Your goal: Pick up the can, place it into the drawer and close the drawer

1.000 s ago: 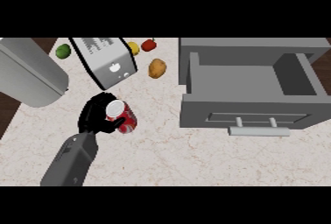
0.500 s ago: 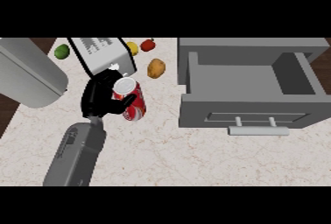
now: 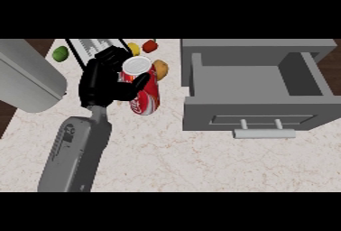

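Observation:
A red soda can (image 3: pixel 146 96) with a white top is held tilted above the marble counter (image 3: pixel 200 162). My left hand (image 3: pixel 101 83) is shut on it, with fingers around its left side and the thumb across its front. The grey forearm comes in from the lower left. The open grey drawer (image 3: pixel 200 79) stands to the right of the can, its inside bare. Its front panel carries a pale bar handle (image 3: pixel 264 133). My right hand does not show.
A large grey rounded appliance (image 3: pixel 26 79) fills the left edge. Behind the hand lie a white striped object (image 3: pixel 96 45), a green fruit (image 3: pixel 61 53), a yellow one (image 3: pixel 134 48), a red one (image 3: pixel 150 45) and an orange-brown one (image 3: pixel 161 69).
The left hand has risen with the can, moving toward the back and a little to the right, closer to the drawer. The drawer has not moved.

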